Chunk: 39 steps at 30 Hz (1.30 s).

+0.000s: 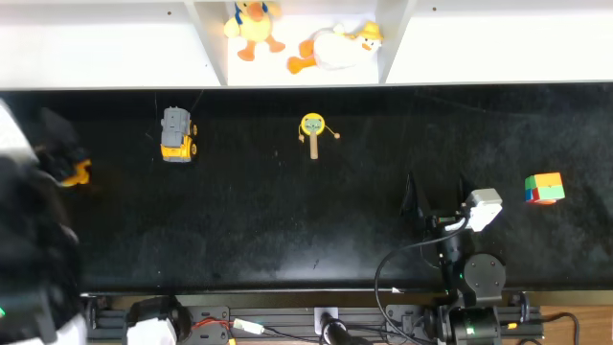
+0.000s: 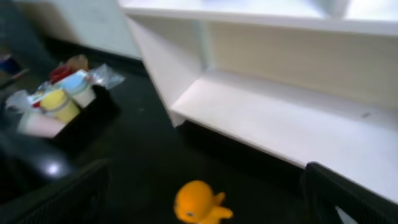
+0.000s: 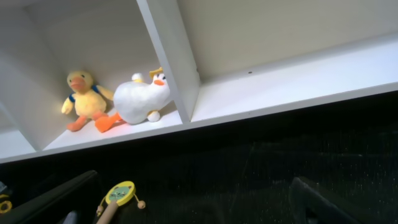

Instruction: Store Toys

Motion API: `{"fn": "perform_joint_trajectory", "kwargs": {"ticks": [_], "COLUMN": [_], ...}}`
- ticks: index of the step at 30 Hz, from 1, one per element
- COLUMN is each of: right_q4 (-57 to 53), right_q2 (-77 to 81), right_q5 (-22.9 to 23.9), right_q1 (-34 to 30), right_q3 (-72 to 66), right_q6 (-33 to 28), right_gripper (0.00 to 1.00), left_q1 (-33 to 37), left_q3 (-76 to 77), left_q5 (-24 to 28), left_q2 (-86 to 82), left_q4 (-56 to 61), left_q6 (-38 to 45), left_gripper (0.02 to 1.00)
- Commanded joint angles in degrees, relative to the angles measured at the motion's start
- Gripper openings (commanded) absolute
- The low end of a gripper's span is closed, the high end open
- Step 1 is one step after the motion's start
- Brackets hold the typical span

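The work surface is a black table top (image 1: 287,230), matte and a bit speckly, and it's running right up against a white shelf unit (image 1: 105,57) along the far edge. The shelf is sitting low, with upright dividers (image 3: 177,62) splitting it into compartments. In the middle compartment a yellow duck plush (image 1: 253,24) is sitting up, and a white goose plush (image 1: 335,46) is lying just beside it.

The rest of the toys are lying well apart out on the table. A grey and yellow toy truck (image 1: 177,134) is sitting toward the left. A little yellow rattle drum (image 1: 313,129) with a wooden handle is lying near the middle. A multicoloured cube (image 1: 544,189) is sitting way over on the right.

The left gripper (image 2: 205,167) is hanging wide open with nothing in it. A small orange toy (image 2: 199,202) is sitting on the table down between its fingers, not touching either one as far as I can see. Off to one side a black bin (image 2: 74,118) is holding some small packets and containers.

The right gripper (image 3: 194,178) is also standing wide open and empty, over bare table near its own base and facing the shelf. Some cables (image 1: 239,327) are trailing along the front edge by the arm bases.
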Motion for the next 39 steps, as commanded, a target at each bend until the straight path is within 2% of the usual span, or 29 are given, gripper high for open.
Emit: {"fn": "perform_joint_trajectory", "kwargs": {"ticks": [1,6,8,11,17,23,28,39], "right_q4": [0.3,0.3,0.3,0.3,0.3,0.3,0.3,0.3], "right_q2": [-0.6,-0.6,-0.6,-0.6,-0.6,-0.6,-0.6,-0.6], "right_q5": [0.6,0.6,0.6,0.6,0.6,0.6,0.6,0.6], "right_q1": [0.4,0.4,0.4,0.4,0.4,0.4,0.4,0.4], "right_q3": [-0.8,-0.8,-0.8,-0.8,-0.8,-0.8,-0.8,-0.8], "right_q6": [0.4,0.4,0.4,0.4,0.4,0.4,0.4,0.4], "right_gripper": [0.993,0.996,0.993,0.993,0.996,0.996,0.993,0.996], "left_q1": [12.7,25.0,27.7,30.0,31.2,31.3,31.3,31.3], "left_q3": [8.7,10.3,10.3,10.3,10.0,6.5,2.6,-8.2], "left_q5": [17.0,33.8,38.2,41.1,41.0,40.4,35.8,35.4], "left_q2": [9.0,16.3,18.7,22.3,29.6,34.4,35.2,35.2], "left_q4": [-3.1,-6.0,-7.9,-11.0,-15.9,-14.7,-11.7,-0.9], "left_q6": [7.6,14.8,19.1,24.1,29.4,30.8,30.8,30.8], "left_gripper": [0.993,0.996,0.996,0.996,0.998,0.998,0.998,0.998]}}
